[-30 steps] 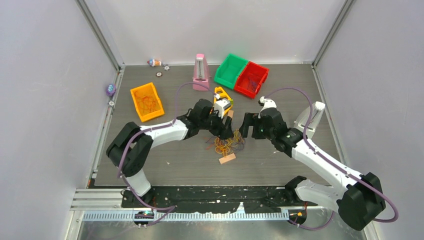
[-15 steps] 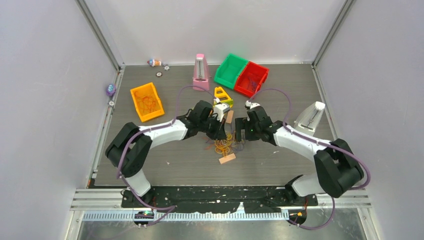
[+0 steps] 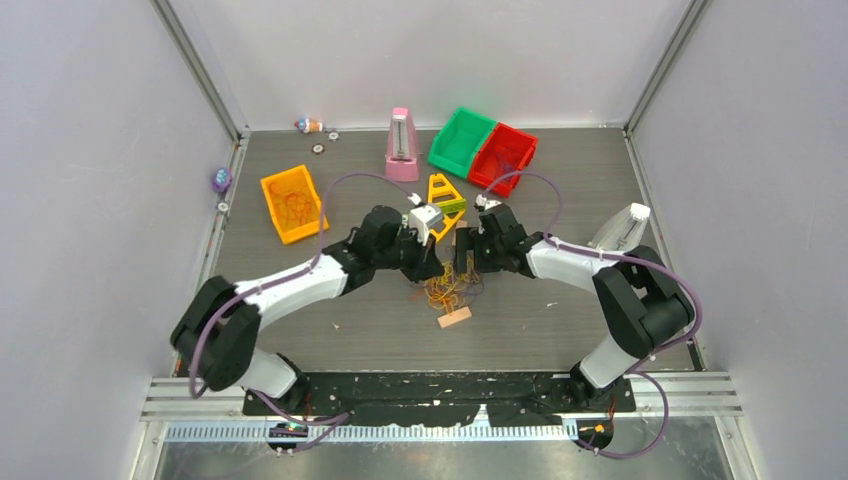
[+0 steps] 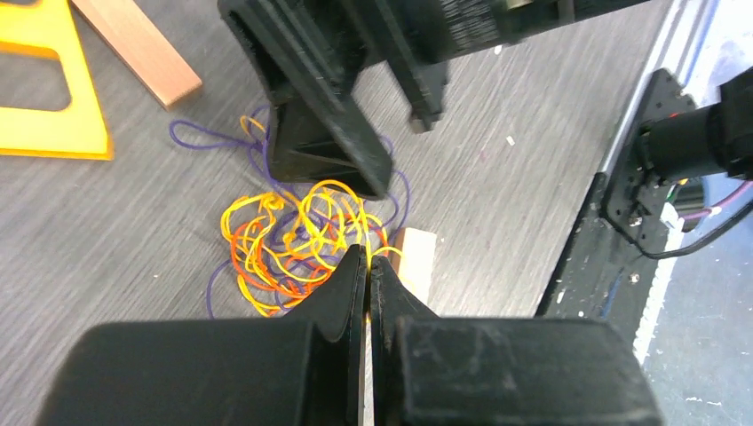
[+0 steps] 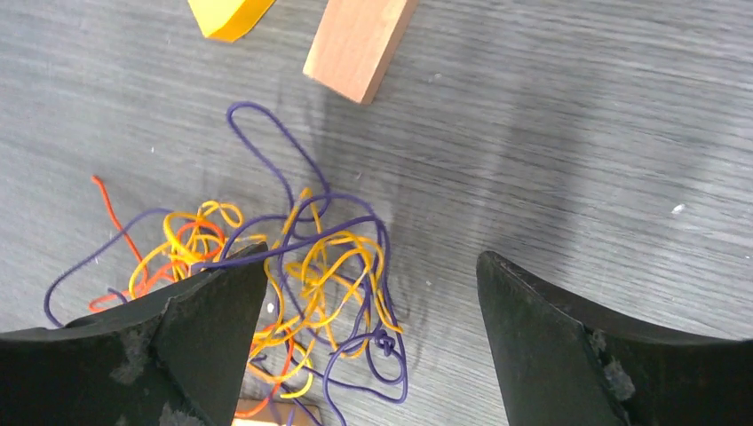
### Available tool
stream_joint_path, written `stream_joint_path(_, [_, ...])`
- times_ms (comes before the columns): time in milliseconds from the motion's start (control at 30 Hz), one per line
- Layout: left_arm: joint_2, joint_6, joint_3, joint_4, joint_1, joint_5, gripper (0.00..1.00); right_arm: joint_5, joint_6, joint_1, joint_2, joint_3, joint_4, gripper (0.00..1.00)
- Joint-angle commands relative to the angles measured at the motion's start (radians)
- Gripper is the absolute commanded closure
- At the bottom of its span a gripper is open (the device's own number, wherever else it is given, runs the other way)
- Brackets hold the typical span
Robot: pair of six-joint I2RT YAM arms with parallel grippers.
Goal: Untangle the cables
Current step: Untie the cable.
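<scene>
Hovering over the cables (image 5: 306, 266), the right gripper (image 5: 371, 257) spreads its fingers wide while the left gripper (image 4: 367, 256) pinches a yellow strand.

Orange bin (image 3: 293, 203) left; green bin (image 3: 461, 140) touching red bin (image 3: 502, 158); pink metronome (image 3: 402, 145) upright; wooden block (image 3: 454, 319).

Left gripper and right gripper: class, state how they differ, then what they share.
The left gripper is shut; the right gripper is wide open. The left gripper pinches a yellow strand of the cables; the right gripper holds nothing, straddling them. Both are black and hang over the tangle.
</scene>
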Motion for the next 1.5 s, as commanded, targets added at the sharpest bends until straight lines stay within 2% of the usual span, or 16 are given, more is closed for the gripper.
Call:
stream_joint_path(0, [-0.217, 0.016, -0.002, -0.011, 0.004, -0.068, 1.0, 0.153, 0.102, -0.017, 0.039, 0.001, -0.053, 0.11])
stream_joint_path(167, [-0.418, 0.0, 0.033, -0.216, 0.007, -0.225, 1.0, 0.223, 0.154, -0.12, -0.006, -0.071, -0.079, 0.25])
stream_joint_path(200, [-0.448, -0.012, 0.043, -0.246, 0.009, -0.268, 1.0, 0.214, 0.15, -0.136, -0.029, -0.084, -0.063, 0.32])
stream_joint_path(300, [-0.531, -0.041, 0.086, -0.319, 0.025, -0.361, 1.0, 0.117, 0.161, -0.205, -0.073, -0.151, -0.014, 0.41])
stream_joint_path(367, [-0.568, -0.053, 0.125, -0.365, 0.035, -0.405, 1.0, 0.101, 0.17, -0.222, -0.108, -0.175, 0.004, 0.45])
stream_joint_path(533, [-0.616, -0.123, 0.231, -0.527, 0.086, -0.609, 1.0, 0.155, 0.152, -0.241, -0.204, -0.193, -0.02, 0.45])
stream_joint_path(633, [-0.64, -0.143, 0.229, -0.531, 0.146, -0.574, 1.0, 0.156, 0.121, -0.248, -0.249, -0.197, -0.033, 0.43])
stream_joint_path(733, [-0.618, -0.128, 0.23, -0.485, 0.156, -0.403, 1.0, 0.021, 0.05, -0.248, -0.332, -0.228, 0.025, 0.36])
stream_joint_path(800, [-0.59, -0.122, 0.236, -0.455, 0.156, -0.262, 1.0, -0.071, 0.025, -0.248, -0.399, -0.268, 0.084, 0.16])
stream_joint_path(867, [-0.568, -0.124, 0.242, -0.434, 0.155, -0.173, 1.0, -0.142, 0.017, -0.245, -0.459, -0.296, 0.144, 0.03])
stream_joint_path(967, [-0.548, -0.12, 0.264, -0.422, 0.154, -0.101, 1.0, -0.215, -0.017, -0.226, -0.517, -0.284, 0.164, 0.01])
stream_joint_path(1100, [-0.515, -0.123, 0.315, -0.418, 0.151, 0.003, 1.0, -0.292, -0.073, -0.136, -0.582, -0.28, 0.237, 0.0])
stream_joint_path(1367, [-0.43, -0.119, 0.408, -0.445, 0.091, 0.094, 1.0, -0.26, -0.163, 0.107, -0.622, -0.284, 0.413, 0.0])
stream_joint_path(1467, [-0.417, -0.111, 0.423, -0.459, 0.071, 0.094, 1.0, -0.208, -0.169, 0.151, -0.609, -0.307, 0.509, 0.0])
